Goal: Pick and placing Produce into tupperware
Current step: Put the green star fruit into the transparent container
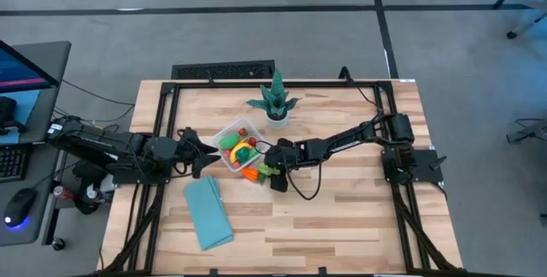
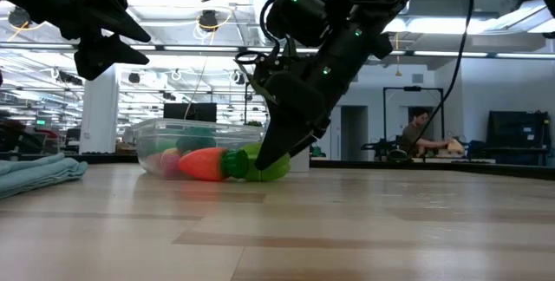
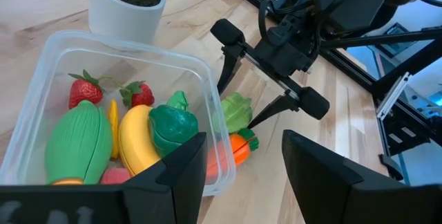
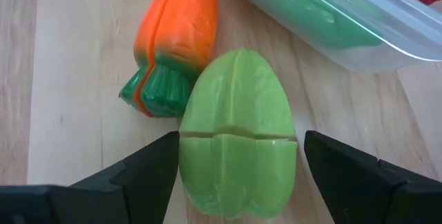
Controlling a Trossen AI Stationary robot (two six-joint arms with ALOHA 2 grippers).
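The clear tupperware stands mid-table with several produce pieces in it: two strawberries, a banana and green pieces. Just outside its near right corner, an orange carrot and a light-green piece lie on the wood, the green piece against the carrot's leafy end. My right gripper reaches down over the green piece, one finger at each of its sides. My left gripper hangs open above the table just left of the tupperware, with nothing between its fingers. My right gripper has the light-green piece between its two fingers, at the two sides of its wide end. The fingers slant down from the table's right side. One finger lies against the piece; at the other a thin gap may show. The piece rests on the table.
A spiky teal plant in a white pot stands just beyond the tupperware. A folded light-blue cloth lies near the front left. Bare wood spreads to the right and front. A person sits far back in the room.
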